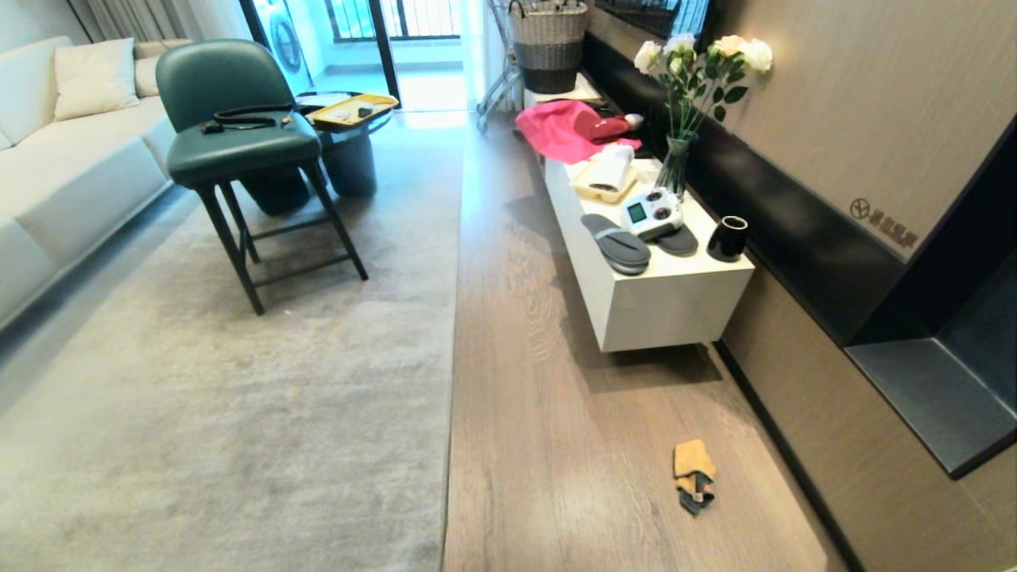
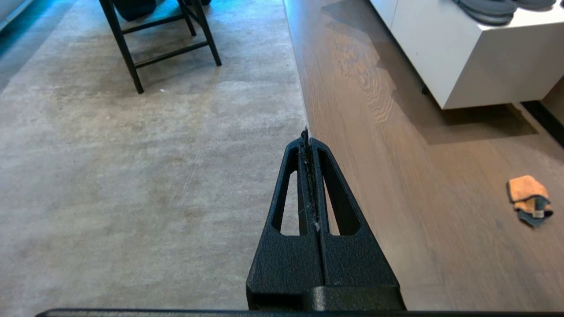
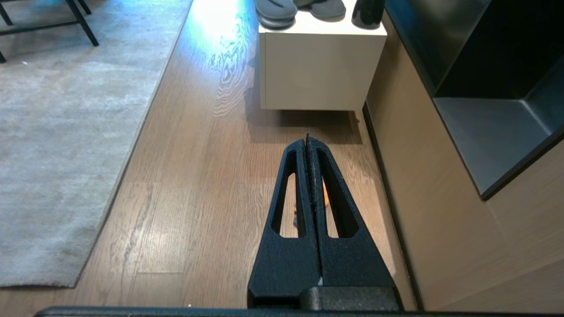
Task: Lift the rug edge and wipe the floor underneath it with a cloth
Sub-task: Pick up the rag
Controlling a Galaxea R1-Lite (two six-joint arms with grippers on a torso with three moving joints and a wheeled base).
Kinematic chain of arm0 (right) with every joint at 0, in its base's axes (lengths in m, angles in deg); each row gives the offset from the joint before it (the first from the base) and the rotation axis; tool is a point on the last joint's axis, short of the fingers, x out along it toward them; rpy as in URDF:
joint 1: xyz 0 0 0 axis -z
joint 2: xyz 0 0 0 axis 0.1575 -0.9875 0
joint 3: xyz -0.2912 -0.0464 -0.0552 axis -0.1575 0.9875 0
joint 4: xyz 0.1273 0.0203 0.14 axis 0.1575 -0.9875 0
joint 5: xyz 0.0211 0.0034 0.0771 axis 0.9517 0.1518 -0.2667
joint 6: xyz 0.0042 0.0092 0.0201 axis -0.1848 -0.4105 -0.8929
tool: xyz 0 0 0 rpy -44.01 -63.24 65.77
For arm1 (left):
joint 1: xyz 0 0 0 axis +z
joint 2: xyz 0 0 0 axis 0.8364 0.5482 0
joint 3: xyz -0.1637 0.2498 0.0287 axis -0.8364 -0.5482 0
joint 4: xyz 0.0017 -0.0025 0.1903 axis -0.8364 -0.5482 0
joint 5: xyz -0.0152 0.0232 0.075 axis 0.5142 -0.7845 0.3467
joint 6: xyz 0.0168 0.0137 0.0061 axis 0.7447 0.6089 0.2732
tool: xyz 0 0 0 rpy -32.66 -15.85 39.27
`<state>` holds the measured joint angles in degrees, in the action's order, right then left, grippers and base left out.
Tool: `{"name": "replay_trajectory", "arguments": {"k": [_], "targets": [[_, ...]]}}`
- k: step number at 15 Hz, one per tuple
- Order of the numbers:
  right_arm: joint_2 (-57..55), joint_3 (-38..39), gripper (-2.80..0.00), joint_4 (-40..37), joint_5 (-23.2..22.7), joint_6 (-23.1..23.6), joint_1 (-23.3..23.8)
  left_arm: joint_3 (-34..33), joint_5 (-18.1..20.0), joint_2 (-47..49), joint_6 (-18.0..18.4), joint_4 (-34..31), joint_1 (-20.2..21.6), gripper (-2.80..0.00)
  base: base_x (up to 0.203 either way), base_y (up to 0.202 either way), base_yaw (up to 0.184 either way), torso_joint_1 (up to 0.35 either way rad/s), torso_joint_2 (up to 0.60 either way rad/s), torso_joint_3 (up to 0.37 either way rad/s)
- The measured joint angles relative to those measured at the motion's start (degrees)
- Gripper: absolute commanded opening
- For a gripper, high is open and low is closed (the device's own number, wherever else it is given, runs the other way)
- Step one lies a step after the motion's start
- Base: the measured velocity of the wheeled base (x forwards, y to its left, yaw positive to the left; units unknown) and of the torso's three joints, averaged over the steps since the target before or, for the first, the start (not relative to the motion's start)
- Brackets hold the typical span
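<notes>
The pale grey-beige rug lies flat on the left, and its straight rug edge runs away from me along the brown wood floor. A small orange cloth with a dark grey part lies crumpled on the floor near the right wall. Neither arm shows in the head view. In the left wrist view, my left gripper is shut and empty, hanging above the rug edge, with the cloth far to its side. My right gripper is also shut and empty over the floor. Its fingers hide all but an orange sliver of the cloth.
A low white cabinet along the right wall carries slippers, a white device, a black cup and a flower vase. Pink fabric lies at its far end. A green chair stands on the rug beside a sofa. A dark wall shelf juts out right.
</notes>
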<state>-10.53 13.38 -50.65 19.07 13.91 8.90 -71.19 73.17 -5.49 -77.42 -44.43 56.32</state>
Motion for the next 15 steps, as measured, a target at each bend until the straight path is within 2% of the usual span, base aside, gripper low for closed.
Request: {"name": "replay_trajectory", "arguments": {"k": [7, 15], "targets": [[0.0, 0.0, -2.80, -0.1, 0.0, 0.0, 0.0, 0.0, 0.0, 0.0, 0.0, -0.1, 0.0, -2.80, 0.000, 0.000, 0.000, 0.003, 0.38, 0.410], [0.0, 0.0, -2.80, 0.1, 0.0, 0.0, 0.0, 0.0, 0.0, 0.0, 0.0, 0.1, 0.0, -2.80, 0.000, 0.000, 0.000, 0.007, 0.02, 0.021]]}}
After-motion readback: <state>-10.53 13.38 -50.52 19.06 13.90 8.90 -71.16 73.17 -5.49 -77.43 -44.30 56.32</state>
